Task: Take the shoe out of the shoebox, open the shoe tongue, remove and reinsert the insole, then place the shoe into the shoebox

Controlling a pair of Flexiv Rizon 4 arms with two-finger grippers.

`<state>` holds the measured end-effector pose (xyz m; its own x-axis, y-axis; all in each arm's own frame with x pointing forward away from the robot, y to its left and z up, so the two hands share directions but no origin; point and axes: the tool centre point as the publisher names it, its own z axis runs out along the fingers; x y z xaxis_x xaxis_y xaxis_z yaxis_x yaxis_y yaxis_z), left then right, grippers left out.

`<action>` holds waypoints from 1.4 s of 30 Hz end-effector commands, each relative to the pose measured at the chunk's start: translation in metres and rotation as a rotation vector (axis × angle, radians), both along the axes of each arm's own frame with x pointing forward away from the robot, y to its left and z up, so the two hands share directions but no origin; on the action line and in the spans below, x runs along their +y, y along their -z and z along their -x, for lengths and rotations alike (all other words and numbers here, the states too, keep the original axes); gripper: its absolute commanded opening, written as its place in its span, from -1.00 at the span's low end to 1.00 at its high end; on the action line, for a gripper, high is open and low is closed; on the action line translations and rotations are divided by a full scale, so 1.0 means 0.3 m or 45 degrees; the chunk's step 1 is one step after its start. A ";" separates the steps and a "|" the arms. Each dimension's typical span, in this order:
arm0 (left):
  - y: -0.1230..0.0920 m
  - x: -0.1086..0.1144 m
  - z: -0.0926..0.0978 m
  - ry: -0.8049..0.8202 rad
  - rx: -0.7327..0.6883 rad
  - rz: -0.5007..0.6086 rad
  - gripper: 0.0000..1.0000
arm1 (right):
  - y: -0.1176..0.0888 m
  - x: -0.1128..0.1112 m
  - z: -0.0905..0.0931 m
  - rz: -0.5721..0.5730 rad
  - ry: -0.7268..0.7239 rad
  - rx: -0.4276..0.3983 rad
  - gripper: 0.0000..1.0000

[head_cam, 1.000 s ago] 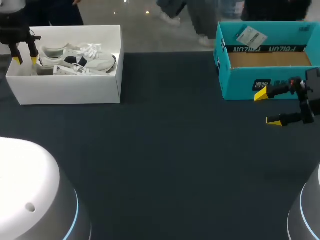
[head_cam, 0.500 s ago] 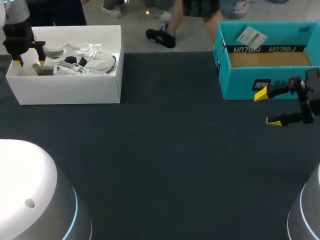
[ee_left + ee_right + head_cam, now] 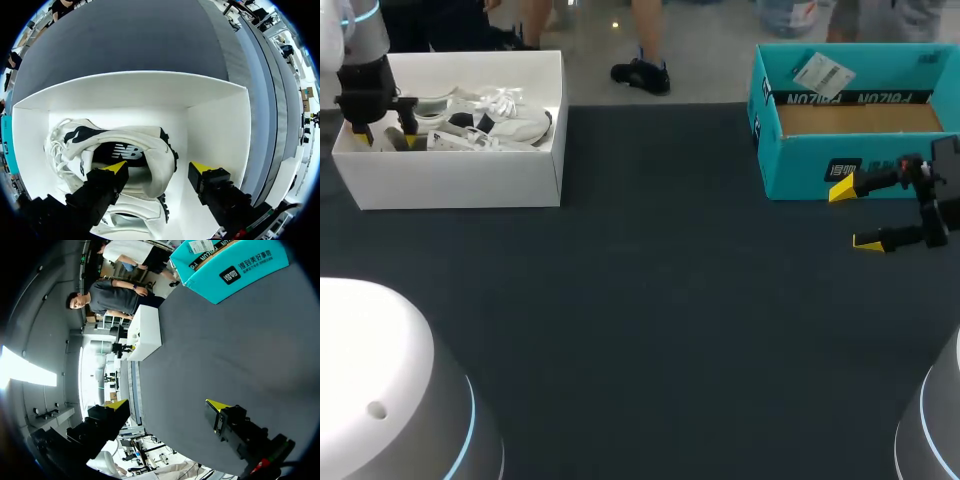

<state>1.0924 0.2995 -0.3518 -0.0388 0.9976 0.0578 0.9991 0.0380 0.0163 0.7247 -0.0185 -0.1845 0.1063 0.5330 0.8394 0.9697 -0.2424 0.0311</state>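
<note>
A white shoebox (image 3: 460, 180) stands at the table's far left, and a white shoe (image 3: 495, 122) with dark trim lies in it on its side. My left gripper (image 3: 384, 134) is down inside the box's left end. In the left wrist view the left gripper (image 3: 159, 167) is open and straddles the heel of the shoe (image 3: 150, 150): one yellow tip is over the dark shoe opening, the other outside the heel. A second white shoe (image 3: 132, 212) lies beside it. My right gripper (image 3: 853, 215) hangs open and empty at the far right.
An open teal cardboard box (image 3: 815, 165) stands at the back right, just behind my right gripper (image 3: 167, 405); it also shows as the teal box (image 3: 235, 270) in the right wrist view. Dark tabletop (image 3: 650, 300) stretches between the two boxes.
My left gripper has dropped lower into the white shoebox, shifted slightly right, and its fingers have spread wider around the shoe's heel. The right arm has not moved.
</note>
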 end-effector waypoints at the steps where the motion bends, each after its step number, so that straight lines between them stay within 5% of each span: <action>1: 0.040 0.009 -0.043 0.002 0.028 0.008 0.59 | 0.001 0.003 0.004 0.004 0.004 0.001 1.00; 6: 0.062 0.019 -0.049 0.000 0.045 0.015 0.53 | 0.001 0.003 0.004 0.004 0.004 0.001 1.00; 16: 0.072 0.020 -0.025 0.016 0.041 0.004 0.00 | 0.001 0.003 0.004 0.004 0.004 0.001 1.00; 24: 0.079 0.017 -0.016 0.034 0.031 -0.020 -0.18 | 0.001 0.003 0.004 0.004 0.004 0.001 1.00; 33: 0.069 0.012 -0.018 0.076 0.016 -0.044 -1.00 | 0.001 0.003 0.004 0.004 0.004 0.001 1.00; 42: 0.042 0.022 -0.014 0.144 0.019 -0.066 -1.00 | 0.001 0.003 0.004 0.004 0.004 0.001 1.00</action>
<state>1.0988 0.3045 -0.3714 0.0690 0.9919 0.1070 0.9976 -0.0691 -0.0027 0.7247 -0.0185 -0.1845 0.1062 0.5331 0.8394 0.9697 -0.2423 0.0311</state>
